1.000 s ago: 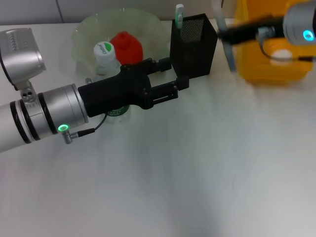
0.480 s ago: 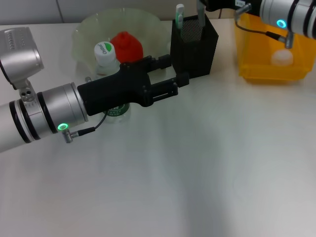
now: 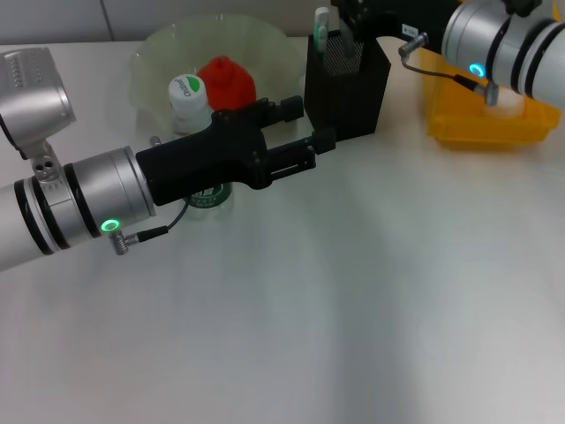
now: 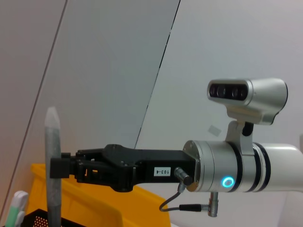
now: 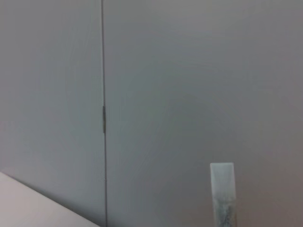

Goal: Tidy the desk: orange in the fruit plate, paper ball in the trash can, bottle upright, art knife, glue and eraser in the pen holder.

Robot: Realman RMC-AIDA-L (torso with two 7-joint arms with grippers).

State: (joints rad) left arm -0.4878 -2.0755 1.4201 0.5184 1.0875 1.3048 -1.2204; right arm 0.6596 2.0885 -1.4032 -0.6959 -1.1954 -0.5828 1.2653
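My right gripper is shut on a long grey tool, the art knife by its look, held upright over the mouth of the black mesh pen holder. Its tip shows in the right wrist view. A white-and-green item stands in the holder. My left gripper is open and empty, just left of the holder. The bottle, white-capped, stands upright behind my left arm. A red-orange fruit lies in the pale green plate. A white paper ball lies in the yellow trash can.
My left arm lies across the middle left of the table and hides the bottle's middle part. The trash can stands right of the pen holder, and shows behind it in the left wrist view. White tabletop fills the front.
My right arm has swung left from above the trash can to above the pen holder, carrying the grey tool. My left arm has barely moved.
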